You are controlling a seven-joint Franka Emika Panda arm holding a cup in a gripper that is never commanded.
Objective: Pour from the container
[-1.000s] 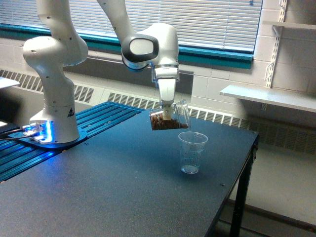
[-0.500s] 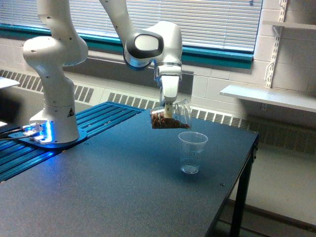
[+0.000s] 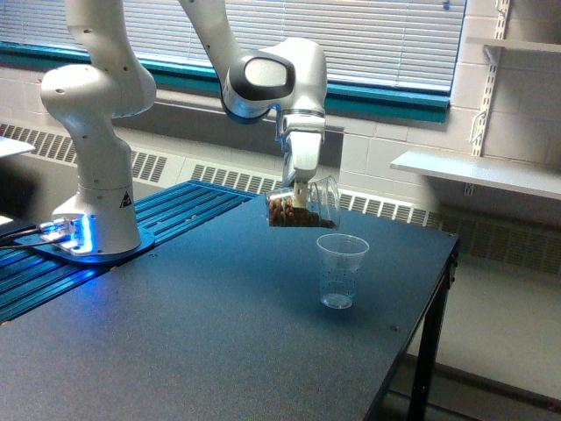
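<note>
**Jar Tipped Over the Cup**

We see a big dark table point(image 3: 175, 351) filling most of the room. On its far side, at the exterior view's left, stands the white robot arm point(image 3: 96, 132) on a base that glows blue. The arm bends over the table. Its gripper point(image 3: 301, 191) points sideways, and its fingers pinch the container point(image 3: 302, 208). The container hangs in the air, tipped on its side, with its mouth toward the exterior view's right. Brown bits lie inside it. Just below and a little to the right stands a clear plastic cup point(image 3: 341, 270), upright on the table. The two do not touch.
</note>
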